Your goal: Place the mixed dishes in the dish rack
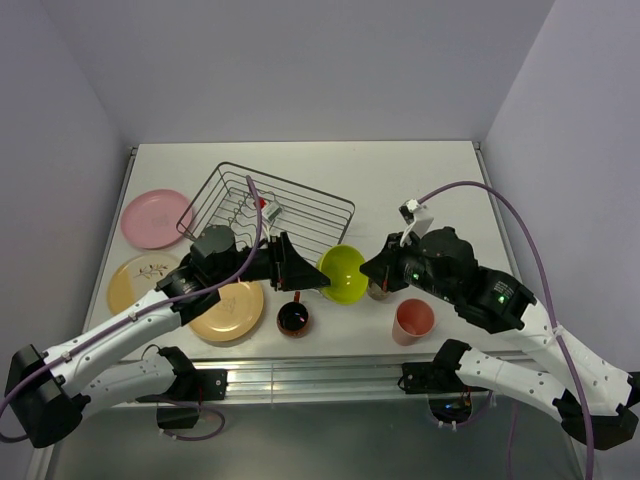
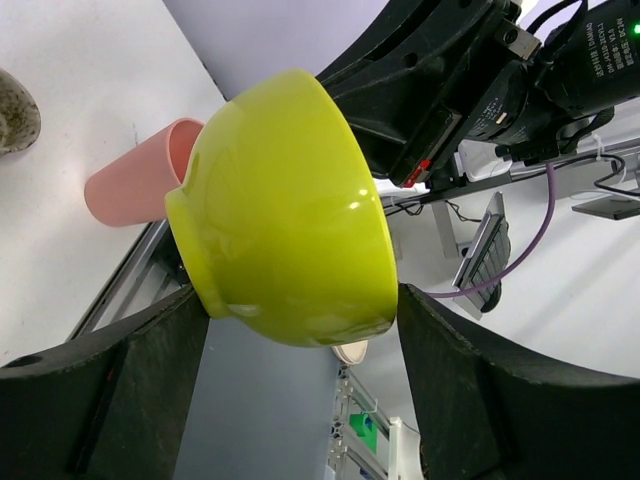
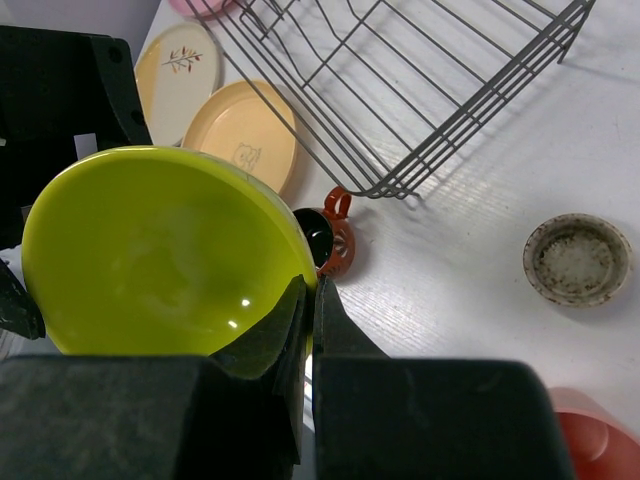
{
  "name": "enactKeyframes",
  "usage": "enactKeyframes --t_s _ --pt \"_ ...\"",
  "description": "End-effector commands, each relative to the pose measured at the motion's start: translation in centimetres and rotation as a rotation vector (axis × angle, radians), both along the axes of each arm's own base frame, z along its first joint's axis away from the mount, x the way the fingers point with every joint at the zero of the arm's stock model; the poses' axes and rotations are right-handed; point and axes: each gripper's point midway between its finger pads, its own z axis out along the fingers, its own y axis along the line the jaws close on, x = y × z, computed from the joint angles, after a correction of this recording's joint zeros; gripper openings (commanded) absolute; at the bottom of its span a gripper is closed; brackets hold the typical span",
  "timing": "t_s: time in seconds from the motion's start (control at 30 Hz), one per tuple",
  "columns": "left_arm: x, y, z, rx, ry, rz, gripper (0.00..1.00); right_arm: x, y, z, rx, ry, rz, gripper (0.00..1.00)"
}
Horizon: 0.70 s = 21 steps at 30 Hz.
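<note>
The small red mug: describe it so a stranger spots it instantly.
Start at the silver wire dish rack. On its near side, between the tan-orange round plate and the lime-green bowl, stands the small red mug. It alone is dark red with a handle.

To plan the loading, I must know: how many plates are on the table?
3. Pink plate left of the dish rack; cream plate nearer than it; tan-orange plate beside that, partly under the left arm. None seems hidden.
</note>
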Motion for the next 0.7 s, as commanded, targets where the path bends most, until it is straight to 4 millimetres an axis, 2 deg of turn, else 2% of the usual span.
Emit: enactKeyframes --t_s 0.0,0.13,0.23,0.33,0.37,0.4,0.53,0.67 --pt "-1.1 0.3 3.0 -0.101 -0.071 -0.053 0.78 0.8 -0.2 0.2 0.005 -0.024 -0.031 0.0" --pt "-0.9 0.4 2.8 -0.09 -0.067 -0.042 0.7 0.9 -0.2 0.2 0.008 -0.028 -0.035 0.0" --pt "-0.5 0.5 2.6 -0.08 -0.069 -0.024 0.53 1.0 -0.2 0.0 0.002 -0.026 -0.041 0.0" --pt "-0.1 0.5 2.0 -0.053 -0.062 -0.006 0.26 1.3 -0.2 -0.1 -0.01 -0.027 -0.047 0.0" --pt "0.2 0.5 1.7 -0.039 -0.054 0.001 0.05 1.4 -0.2 -0.1 -0.011 -0.028 -0.051 0.0" --pt "0.3 0.4 1.6 -0.031 -0.051 0.003 0.0 1.5 -0.2 -0.2 -0.021 -0.027 -0.055 0.0" --pt "0.6 0.4 1.2 -0.019 -0.046 0.013 0.0 2.0 -0.3 0.0 -0.022 -0.035 -0.07 0.02" --pt "1.1 0.8 1.1 -0.01 -0.059 0.044 0.0 2.2 -0.2 0.1 -0.023 -0.037 -0.071 0.15"
